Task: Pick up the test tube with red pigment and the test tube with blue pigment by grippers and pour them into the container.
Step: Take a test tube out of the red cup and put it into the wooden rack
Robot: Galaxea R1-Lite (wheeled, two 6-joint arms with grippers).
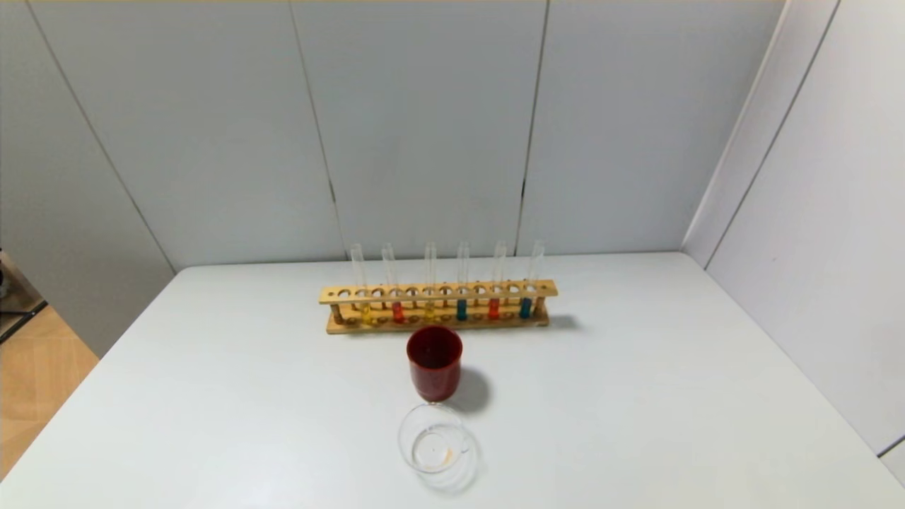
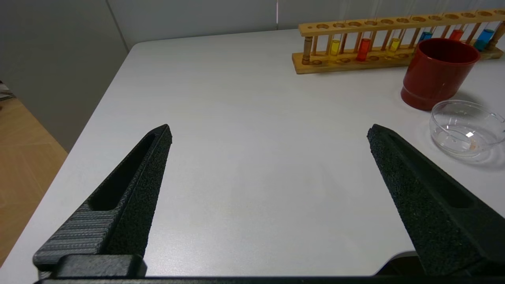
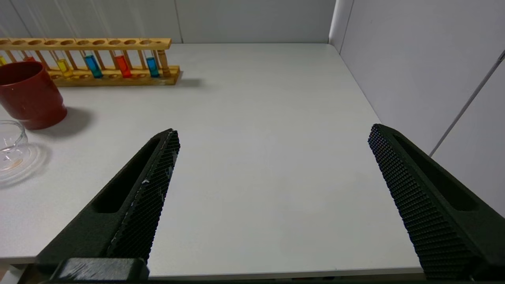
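A wooden rack (image 1: 437,291) at the table's middle back holds several upright tubes. Two tubes with red pigment stand in it, one toward the left (image 1: 397,312) and one toward the right (image 1: 493,308). The tube with blue pigment (image 1: 525,307) is at the rack's right end, and also shows in the left wrist view (image 2: 484,38). The clear glass container (image 1: 433,442) sits near the front, empty but for a faint orange trace. My left gripper (image 2: 270,128) and right gripper (image 3: 274,130) are both open and empty, well above the table's front edge, outside the head view.
A dark red cup (image 1: 434,371) stands between the rack and the glass container. The rack also holds two yellow tubes (image 1: 365,313) and a darker teal tube (image 1: 462,309). Grey wall panels close in at the back and right; floor shows at the left.
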